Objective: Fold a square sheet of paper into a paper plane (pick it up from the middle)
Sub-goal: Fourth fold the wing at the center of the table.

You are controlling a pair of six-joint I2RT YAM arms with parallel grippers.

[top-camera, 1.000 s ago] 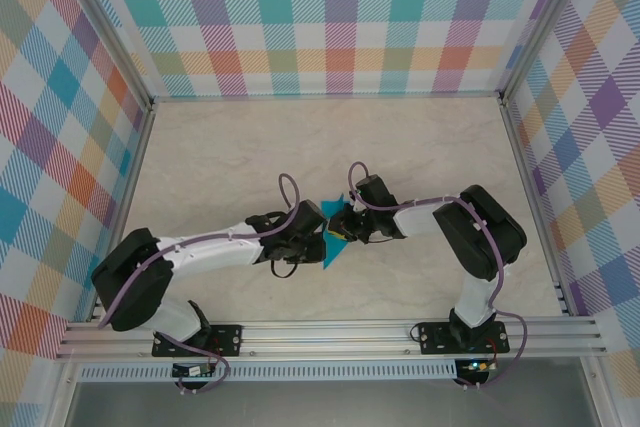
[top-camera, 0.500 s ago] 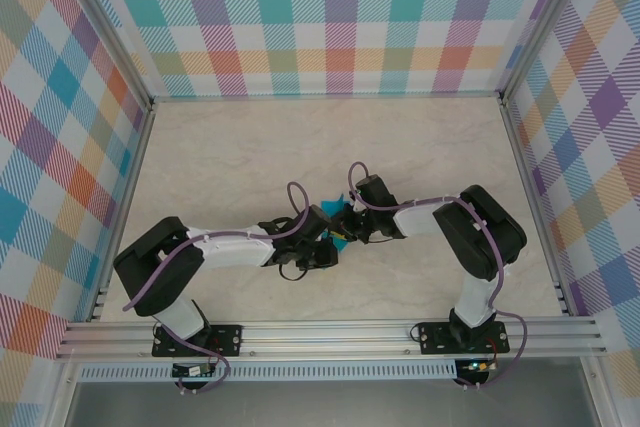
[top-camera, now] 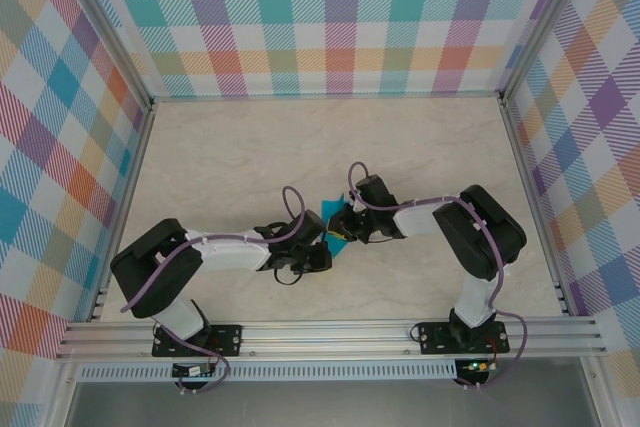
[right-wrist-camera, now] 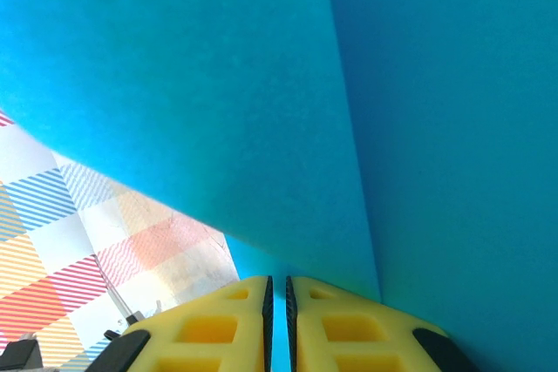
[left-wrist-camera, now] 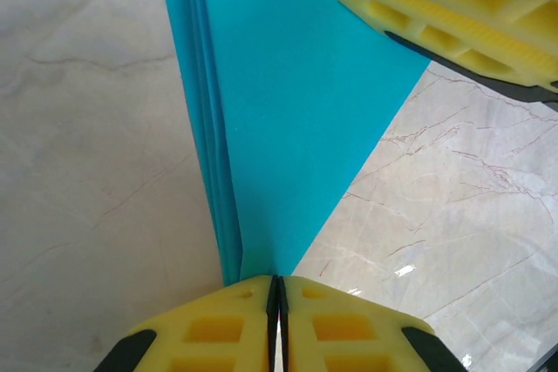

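The square sheet of paper (left-wrist-camera: 288,111) is folded into a teal wedge of several layers and held on the table between both arms. In the left wrist view its narrow end runs into my left gripper (left-wrist-camera: 277,283), which is shut on it. The yellow fingers (left-wrist-camera: 436,6) of the right gripper cross the wedge's wide far end. In the right wrist view the teal paper (right-wrist-camera: 261,102) spreads wide and close, and my right gripper (right-wrist-camera: 277,289) is shut on its edge. From above, the left gripper (top-camera: 325,245) and right gripper (top-camera: 342,227) meet tip to tip, covering most of the paper (top-camera: 340,243).
A pale marble tabletop (top-camera: 220,157) lies under the arms, with open room behind and to both sides. Checked walls (top-camera: 320,17) close in the back and sides. An aluminium rail (top-camera: 330,332) runs along the near edge.
The left arm has swung in towards the centre and its gripper has slid along the wedge and pinched tighter. Less paper shows from above. The right arm has held still.
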